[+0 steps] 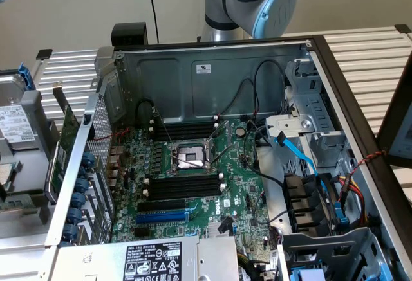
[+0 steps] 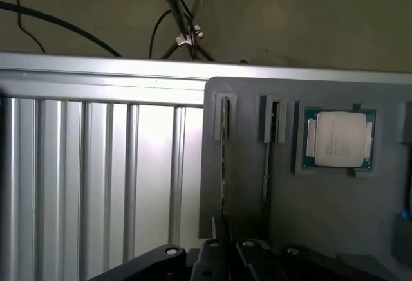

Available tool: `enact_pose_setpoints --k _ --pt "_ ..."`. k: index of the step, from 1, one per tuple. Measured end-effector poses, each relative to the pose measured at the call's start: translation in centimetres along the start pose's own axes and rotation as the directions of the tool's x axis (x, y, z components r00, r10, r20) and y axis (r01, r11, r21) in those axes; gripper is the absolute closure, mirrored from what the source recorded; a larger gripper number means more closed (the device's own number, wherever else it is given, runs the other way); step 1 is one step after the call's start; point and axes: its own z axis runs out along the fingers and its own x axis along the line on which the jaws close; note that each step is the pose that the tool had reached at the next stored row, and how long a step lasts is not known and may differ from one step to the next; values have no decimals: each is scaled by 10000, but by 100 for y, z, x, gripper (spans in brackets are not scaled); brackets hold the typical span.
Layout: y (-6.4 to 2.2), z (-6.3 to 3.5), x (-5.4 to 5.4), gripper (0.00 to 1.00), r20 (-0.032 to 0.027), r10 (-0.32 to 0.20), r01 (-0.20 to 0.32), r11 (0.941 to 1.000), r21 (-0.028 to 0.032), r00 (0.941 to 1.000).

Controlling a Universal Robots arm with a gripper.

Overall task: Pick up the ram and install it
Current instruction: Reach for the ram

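The ribbed aluminium tabletop (image 2: 96,184) shows long bare slats just beside the gripper (image 2: 221,233). Directly beneath the gripper a flat grey holder tray (image 2: 335,223) lies on those slats, one edge running along them. In the exterior view the slatted surface carries an open computer case (image 1: 212,69) lying on its side, with a labelled drive (image 1: 14,130) next to it. Where these sit relative to the gripper cannot be told.
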Motion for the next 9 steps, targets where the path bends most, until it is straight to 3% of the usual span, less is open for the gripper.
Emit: enact_pose_setpoints --k 9 --pt "-18 -359 4 88 21 1 -1 10000 -35 10000"
